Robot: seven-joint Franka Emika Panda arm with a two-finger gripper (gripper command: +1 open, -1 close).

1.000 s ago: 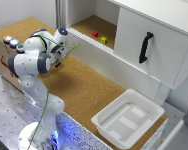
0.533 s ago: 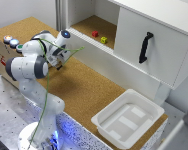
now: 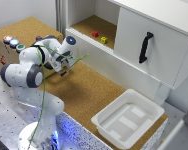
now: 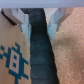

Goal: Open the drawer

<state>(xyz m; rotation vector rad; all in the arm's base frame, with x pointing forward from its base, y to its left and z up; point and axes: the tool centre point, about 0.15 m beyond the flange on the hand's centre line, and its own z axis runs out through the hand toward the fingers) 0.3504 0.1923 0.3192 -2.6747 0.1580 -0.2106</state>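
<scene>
Exterior view: gripper [image 3: 64, 71], jaw state unreadable, sits at the drawer handle [image 3: 145, 47], which lies toward the exterior view's left.

White rounded arm segments [image 3: 25, 75], dark grey joint rings, green cable [image 3: 44, 95] along the arm, blue glow at the base [image 3: 54, 137].

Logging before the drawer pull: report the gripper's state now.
Gripper: nearly closed, fingers holding a dark object over the cork table.
</scene>
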